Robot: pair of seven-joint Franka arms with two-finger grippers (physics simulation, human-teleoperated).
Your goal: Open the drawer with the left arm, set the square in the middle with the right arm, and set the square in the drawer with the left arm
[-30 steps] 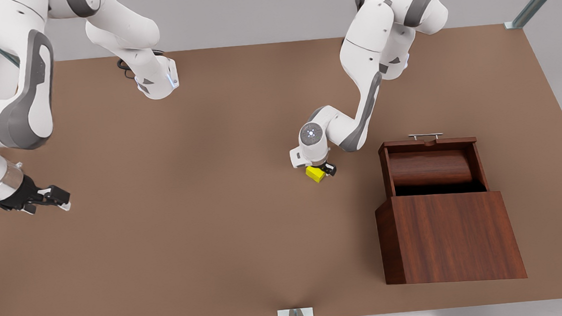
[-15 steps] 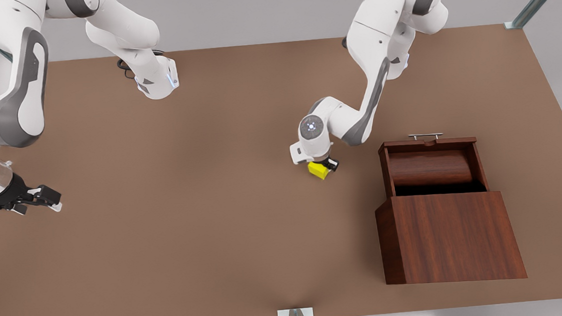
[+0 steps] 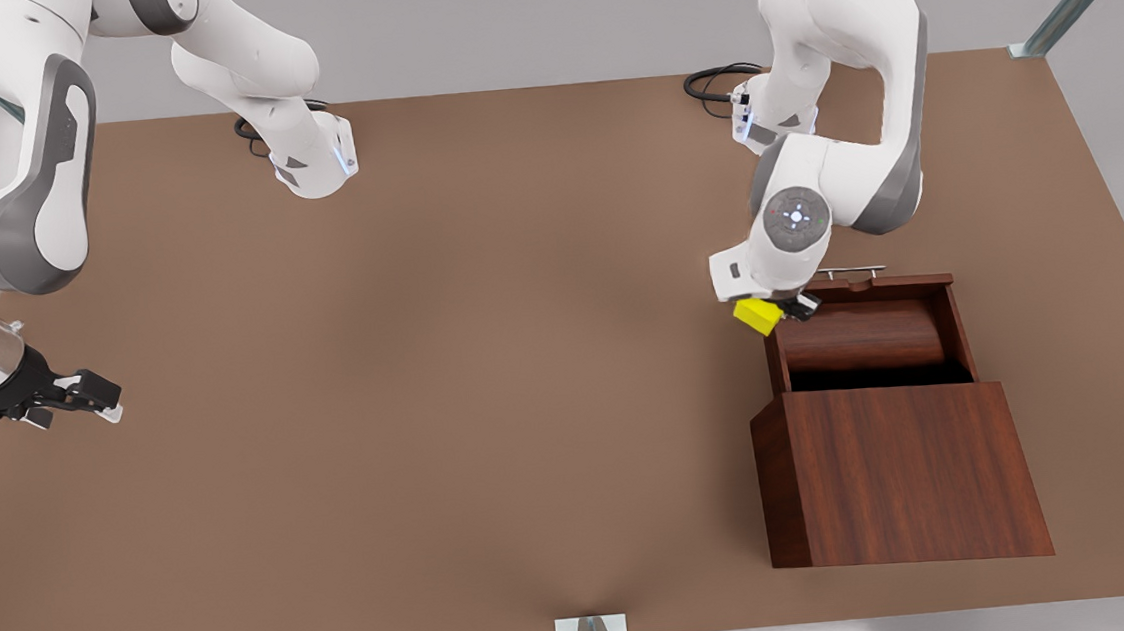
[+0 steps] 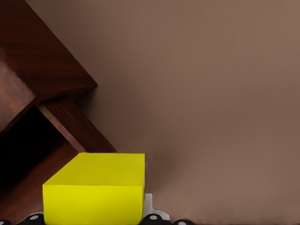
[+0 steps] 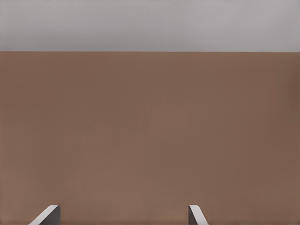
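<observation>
Two arms, one cube and one wooden box occupy the brown desk.

Right gripper: located at the desk's edge on the front view's left, low over the surface. Its two fingertips stand apart with nothing between them; this arm waits.

Left gripper: located over the pulled-out drawer's corner, on the side facing the desk's centre, just beside the drawer front. Its fingers are clamped on the one square, which is carried clear of the desk, partly above the drawer's side wall. The left wrist view shows the square with the drawer's wall and dark interior just beside it.

Box: one unit, near the desk's edge on the front view's right. Its one drawer stands extended toward the far edge; one silver bar handle is mounted on the drawer front.
</observation>
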